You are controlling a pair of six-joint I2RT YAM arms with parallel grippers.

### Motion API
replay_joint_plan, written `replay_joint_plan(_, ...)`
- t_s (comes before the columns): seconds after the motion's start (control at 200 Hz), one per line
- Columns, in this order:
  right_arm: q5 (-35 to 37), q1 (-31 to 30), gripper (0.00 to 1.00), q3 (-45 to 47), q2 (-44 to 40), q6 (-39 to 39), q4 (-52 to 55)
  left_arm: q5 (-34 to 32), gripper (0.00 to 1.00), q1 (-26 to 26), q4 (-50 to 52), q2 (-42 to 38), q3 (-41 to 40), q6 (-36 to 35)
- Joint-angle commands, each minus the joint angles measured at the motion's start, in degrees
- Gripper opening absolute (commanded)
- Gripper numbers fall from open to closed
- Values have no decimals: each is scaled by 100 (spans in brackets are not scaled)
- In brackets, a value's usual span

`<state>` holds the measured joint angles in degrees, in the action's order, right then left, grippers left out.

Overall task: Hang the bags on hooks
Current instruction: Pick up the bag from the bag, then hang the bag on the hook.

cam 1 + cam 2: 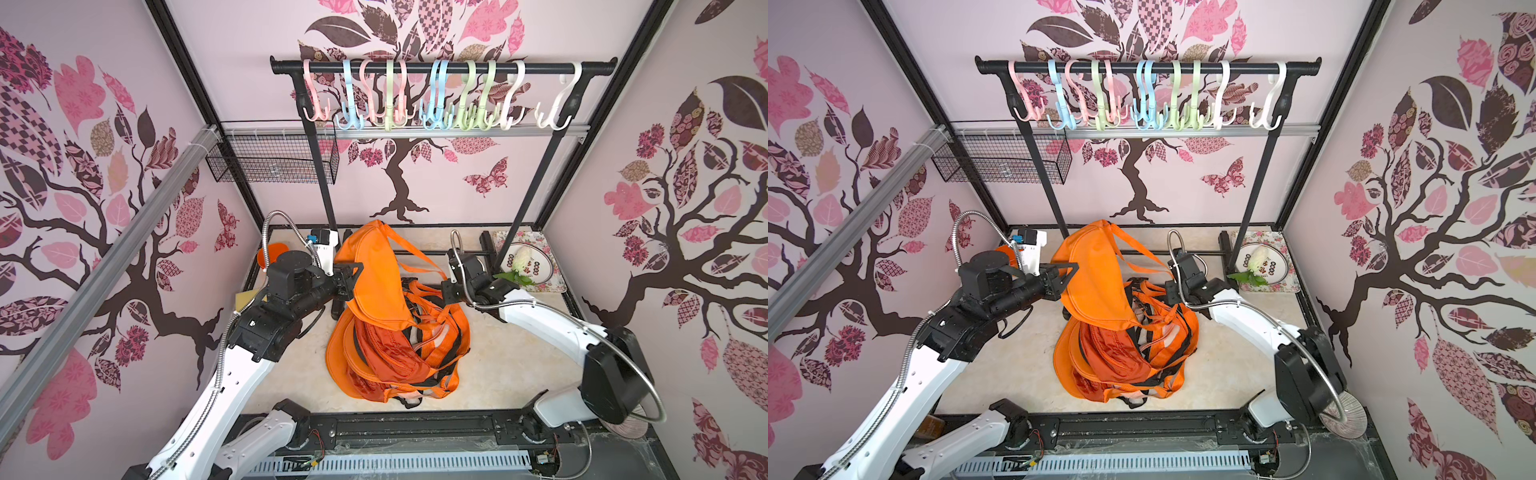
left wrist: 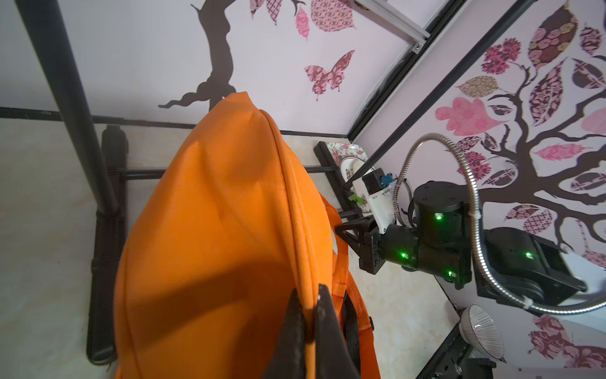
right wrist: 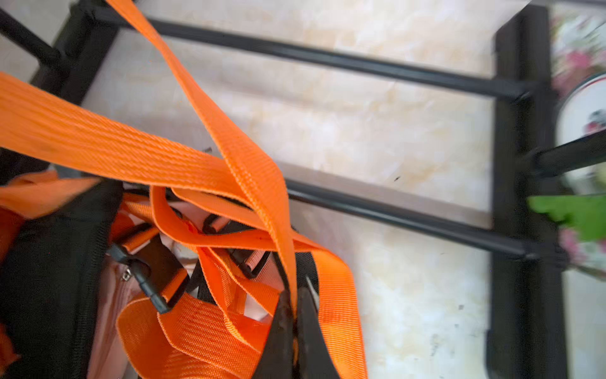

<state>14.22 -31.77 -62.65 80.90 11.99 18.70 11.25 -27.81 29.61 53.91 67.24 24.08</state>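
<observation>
**Bag pinched by both arms, not yet on a hook**

Orange bag (image 1: 386, 291) sits centre frame in both top views (image 1: 1100, 282). Another orange bag is heaped on the pale surface (image 1: 519, 361). The held bag is lifted & tilted toward the back wall.

L arm (image 1: 291, 291) comes in from lower left. L jaws are pressed together on the bag's piped seam (image 2: 296, 229), seen close in the L wrist view.

R arm (image 1: 536, 316) comes in from lower right. R jaws are pinching an orange strap (image 3: 255, 183) edge-on. In a top view that strap (image 1: 419, 258) runs from the jaws up to the bag's top end. More straps & a black buckle (image 3: 147, 275) lie tangled in the heap just beside the R jaws.

Black rail (image 1: 440, 66) crosses the top of the frame w/ pastel hooks (image 1: 415, 104) hanging off it: pink, blue, green, white. The bag is well below them.

Wire basket (image 1: 270, 162) is upper left on the wall. Floral tray (image 1: 530, 237) is mid right, near the rack's foot.
</observation>
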Motion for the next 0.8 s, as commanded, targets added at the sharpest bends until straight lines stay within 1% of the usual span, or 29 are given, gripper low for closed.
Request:
replay_joint_plan(0.0,1218,-1,0,-713,-928,-464,-237,-181,0,-551,-1099,-129,-138,-268)
replay_joint_plan(0.105,1853,133,0,-1299,-1207,-727,-344,-559,0,-1067,-1732,-91,-90,-551)
replay_joint_plan(0.205,1811,574,0,-1920,-1368,-720,-394,-753,0,-1412,-2687,-51,-176,-702)
replay_joint_plan(0.31,1827,948,0,-2538,-1376,-874,-561,-598,0,-1445,-3495,188,-115,-649)
replay_joint_plan(0.38,2037,1058,0,-3030,-1228,-1100,-660,-401,0,-1480,-3776,447,81,-641)
replay_joint_plan(0.445,2080,1197,0,-3466,-1063,-1188,-682,-315,0,-1584,-3881,715,276,-717)
replay_joint_plan(0.465,2072,1270,0,-3601,-1011,-1192,-687,-308,0,-1637,-4071,802,337,-763)
replay_joint_plan(0.54,1910,1616,0,-4112,-797,-1122,-601,-318,0,-1816,-4125,1119,586,-981)
replay_joint_plan(0.625,1562,2181,0,-4786,-479,-832,-315,-262,0,-1890,-4237,1384,798,-1052)
replay_joint_plan(0.73,792,2941,0,-5587,-25,-396,10,-207,0,-1903,-4391,1613,970,-1122)
replay_joint_plan(0.795,342,3259,0,-6146,373,-223,294,-161,0,-1912,-4436,1736,1087,-1163)
